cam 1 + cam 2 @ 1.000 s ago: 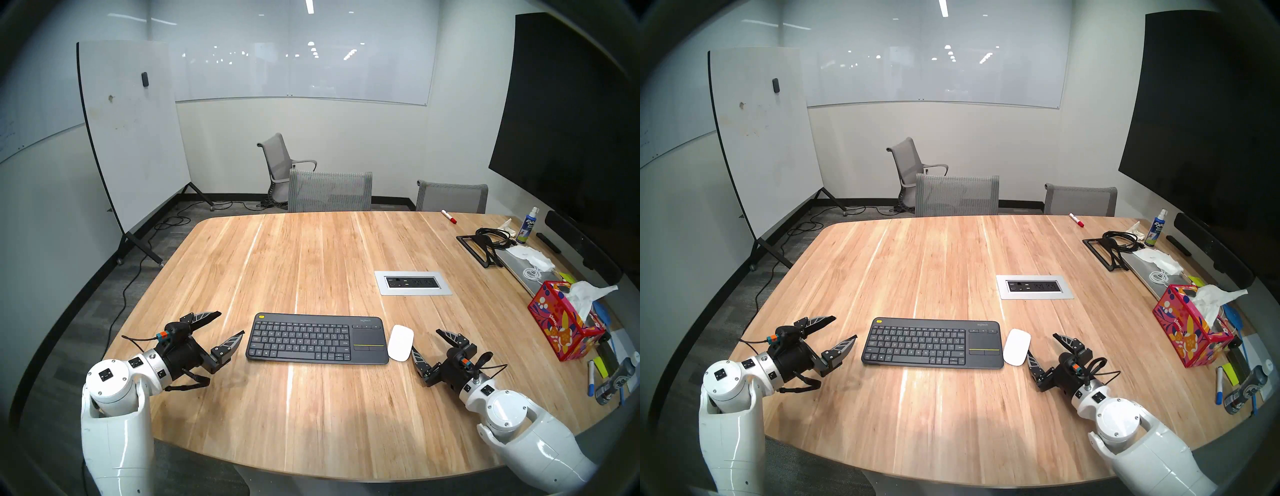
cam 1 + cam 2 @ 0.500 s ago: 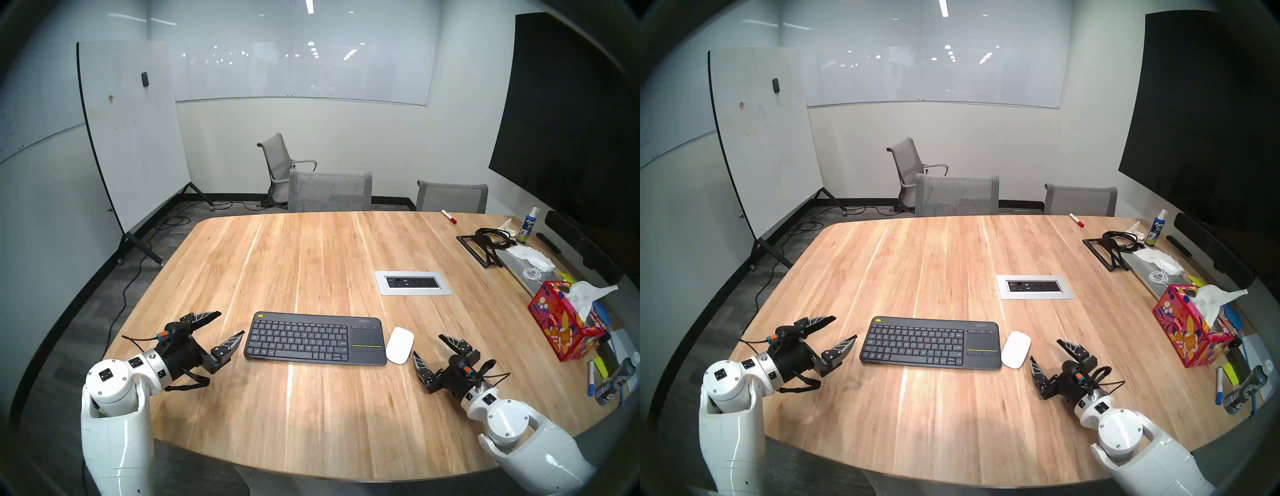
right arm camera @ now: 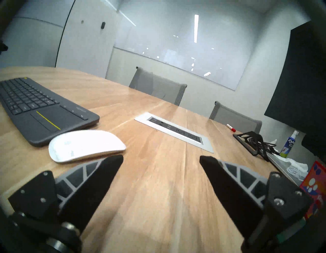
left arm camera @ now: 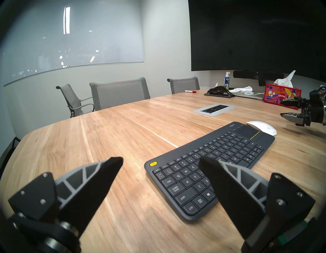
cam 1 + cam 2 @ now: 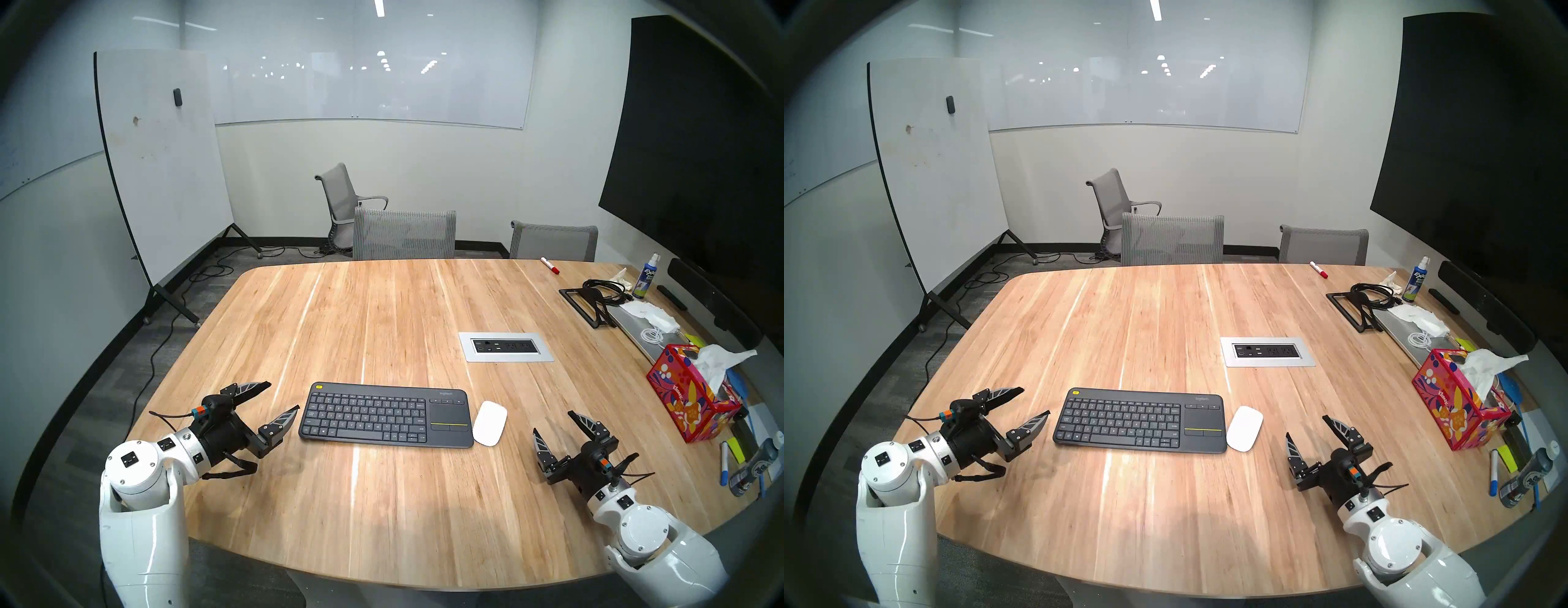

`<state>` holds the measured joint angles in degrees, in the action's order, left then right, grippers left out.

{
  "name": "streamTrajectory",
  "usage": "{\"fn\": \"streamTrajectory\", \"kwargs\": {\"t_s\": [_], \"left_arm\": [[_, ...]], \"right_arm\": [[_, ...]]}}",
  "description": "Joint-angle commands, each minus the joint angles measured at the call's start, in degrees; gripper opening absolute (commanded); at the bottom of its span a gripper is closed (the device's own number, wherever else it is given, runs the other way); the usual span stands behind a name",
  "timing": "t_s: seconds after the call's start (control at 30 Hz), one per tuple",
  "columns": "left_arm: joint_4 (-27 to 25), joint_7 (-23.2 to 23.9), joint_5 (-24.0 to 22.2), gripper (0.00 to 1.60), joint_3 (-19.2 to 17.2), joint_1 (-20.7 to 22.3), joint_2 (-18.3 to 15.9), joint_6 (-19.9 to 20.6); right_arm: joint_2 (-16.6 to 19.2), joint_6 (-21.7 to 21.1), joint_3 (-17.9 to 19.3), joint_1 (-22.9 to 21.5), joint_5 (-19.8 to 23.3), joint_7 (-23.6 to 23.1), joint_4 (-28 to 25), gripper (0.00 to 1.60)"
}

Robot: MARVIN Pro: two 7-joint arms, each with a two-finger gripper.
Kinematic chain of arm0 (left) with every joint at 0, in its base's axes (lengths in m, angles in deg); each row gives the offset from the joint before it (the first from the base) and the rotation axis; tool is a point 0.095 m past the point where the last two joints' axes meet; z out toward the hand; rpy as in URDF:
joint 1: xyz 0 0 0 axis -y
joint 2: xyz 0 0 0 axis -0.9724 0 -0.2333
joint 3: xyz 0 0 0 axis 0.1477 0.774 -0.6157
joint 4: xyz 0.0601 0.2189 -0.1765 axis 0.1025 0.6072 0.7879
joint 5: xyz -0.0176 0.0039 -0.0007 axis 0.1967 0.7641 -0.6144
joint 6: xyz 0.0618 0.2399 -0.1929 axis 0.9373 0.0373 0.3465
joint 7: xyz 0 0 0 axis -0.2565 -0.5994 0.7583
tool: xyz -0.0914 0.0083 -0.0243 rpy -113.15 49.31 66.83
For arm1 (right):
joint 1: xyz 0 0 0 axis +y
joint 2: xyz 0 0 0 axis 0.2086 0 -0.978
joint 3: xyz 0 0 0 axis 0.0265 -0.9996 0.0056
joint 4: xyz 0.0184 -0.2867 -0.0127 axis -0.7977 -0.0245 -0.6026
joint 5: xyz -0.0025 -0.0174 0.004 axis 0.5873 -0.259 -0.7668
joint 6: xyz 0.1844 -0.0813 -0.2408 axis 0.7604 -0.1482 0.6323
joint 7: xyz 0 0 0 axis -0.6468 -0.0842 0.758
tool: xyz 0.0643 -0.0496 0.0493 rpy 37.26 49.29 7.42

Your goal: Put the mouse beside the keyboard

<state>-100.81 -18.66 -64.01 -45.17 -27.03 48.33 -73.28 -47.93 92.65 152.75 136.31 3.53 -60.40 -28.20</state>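
Right of keyboard [image 5: 385,414] sits mouse [image 5: 490,423], touching; both grippers agape, empty: L [image 5: 283,396], R [image 5: 553,423]

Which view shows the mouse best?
Right wrist: the mouse fills the near foreground, close beside the keyboard. Both head views show it small but whole; left wrist shows it far off, edge-on.

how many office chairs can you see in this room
3. One chair is pushed in at the table's far edge, another at its far right corner, and a third stands back near the wall. Others may be hidden.
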Motion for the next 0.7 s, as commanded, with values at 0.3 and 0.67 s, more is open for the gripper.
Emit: {"fn": "streamTrajectory", "kwargs": {"t_s": [0.3, 0.67], "left_arm": [[-1.1, 0.0, 0.0, 1.60, -0.1, -0.1, 0.0, 0.0], [-1.2, -0.1, 0.0, 1.60, -0.2, -0.1, 0.0, 0.0]], "right_arm": [[-1.8, -3.6, -1.1, 0.8, 12.1, -1.1, -10.4, 1.60], [-1.0, -12.9, -3.7, -2.8, 16.4, -3.8, -11.1, 1.60]]}}
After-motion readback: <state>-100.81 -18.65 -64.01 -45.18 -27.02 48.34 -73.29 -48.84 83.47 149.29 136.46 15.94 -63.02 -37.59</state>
